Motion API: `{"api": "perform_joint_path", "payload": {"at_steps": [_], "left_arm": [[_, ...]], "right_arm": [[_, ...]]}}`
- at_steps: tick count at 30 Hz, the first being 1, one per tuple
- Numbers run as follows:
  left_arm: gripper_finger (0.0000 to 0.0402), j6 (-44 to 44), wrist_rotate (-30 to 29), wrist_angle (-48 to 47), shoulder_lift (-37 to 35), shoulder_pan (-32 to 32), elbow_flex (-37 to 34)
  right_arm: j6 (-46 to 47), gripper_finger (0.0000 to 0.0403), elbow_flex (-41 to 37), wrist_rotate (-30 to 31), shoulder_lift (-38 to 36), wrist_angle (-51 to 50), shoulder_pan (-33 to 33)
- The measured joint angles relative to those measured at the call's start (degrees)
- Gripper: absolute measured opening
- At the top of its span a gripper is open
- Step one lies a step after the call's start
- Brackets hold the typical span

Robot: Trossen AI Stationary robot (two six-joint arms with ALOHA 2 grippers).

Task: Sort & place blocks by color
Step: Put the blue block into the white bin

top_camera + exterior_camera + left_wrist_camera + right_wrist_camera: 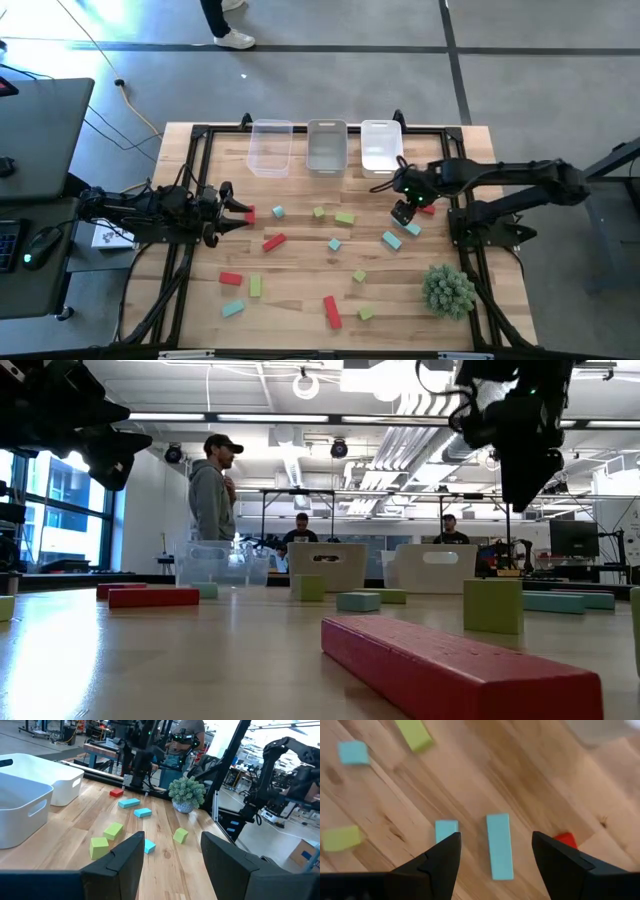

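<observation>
Right gripper (492, 852) hangs above the table near the bins, jaws spread, empty. Directly below, between its fingers: a teal bar (499, 846), flat on the wood; a second teal bar (446, 830) just beside it, a red block (566, 840) by the other finger. Left gripper (238, 212) spread, empty, at the table's left edge.

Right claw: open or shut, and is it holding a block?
Open and empty. The right claw shows a clear gap between its fingers, with a teal bar lying on the table beneath them.
</observation>
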Motion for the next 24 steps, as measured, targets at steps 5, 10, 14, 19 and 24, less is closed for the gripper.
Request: {"api": "perform_joint_path", "payload": {"at_steps": [5,10,14,19,24], "left_arm": [[0.0186,0.02,0.00,0.00,0.02,0.02,-0.01],[0.0186,0.00,0.00,0.02,0.01,0.01,0.00],[0.0186,-0.02,0.00,0.01,0.00,0.02,-0.01],[0.0186,-1.91,0.02,0.00,0.01,0.02,-0.01],[0.0186,-3.97,0.17,0.01,0.00,0.02,-0.01]], "right_arm": [[0.07,0.0234,0.00,-2.42,5.89,0.04,0.00],[0.07,0.0234,0.00,-3.33,11.29,0.07,0.00],[0.07,0.0234,0.00,-4.24,15.19,0.04,0.00],[-0.01,0.0234,0.00,-4.28,19.39,0.07,0.00],[-0.04,0.0234,0.00,-4.28,22.76,0.10,0.00]]}}
